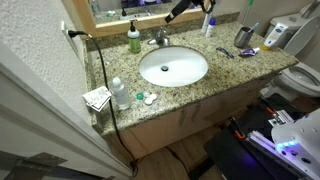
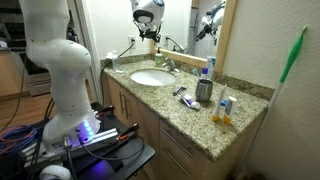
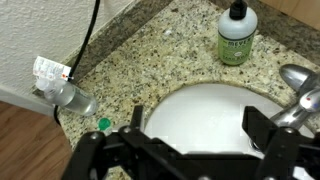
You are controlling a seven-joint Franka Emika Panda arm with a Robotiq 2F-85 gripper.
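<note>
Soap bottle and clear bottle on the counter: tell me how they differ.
The soap bottle has a green label and a dark top; the clear bottle is see-through. The soap bottle stands at the back of the counter near the faucet; the clear bottle sits at the front corner beside the black cord. Both are on the counter beside the sink, and the open gripper touches neither.

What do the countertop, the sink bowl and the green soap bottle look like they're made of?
Countertop: speckled tan-and-black stone with a slight sheen, likely polished granite.
Sink bowl: smooth, glossy white, probably ceramic or porcelain.
Green soap bottle: see-through green tint suggests plastic, with a black cap and a printed label.
</note>
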